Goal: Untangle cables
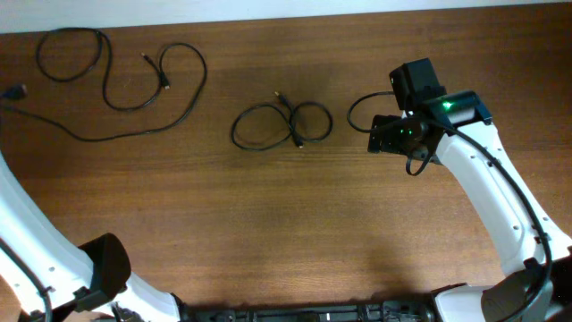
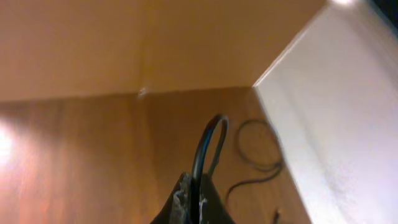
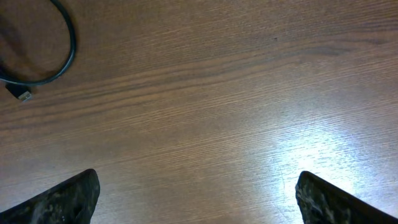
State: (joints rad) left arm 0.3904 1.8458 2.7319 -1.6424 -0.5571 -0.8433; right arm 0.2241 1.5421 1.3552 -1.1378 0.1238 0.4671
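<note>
right jaws wide above bench | left jaws pressed close, black loop at tips—grip unclear | cables coiled mid-bench, apart from both

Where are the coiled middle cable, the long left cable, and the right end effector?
Coiled cable (image 1: 293,125): overhead view, where its loops cross.
Long cable (image 1: 116,139): overhead view, its lower curve.
Right end effector (image 3: 199,202): right wrist view, midway between fingertips.
</note>
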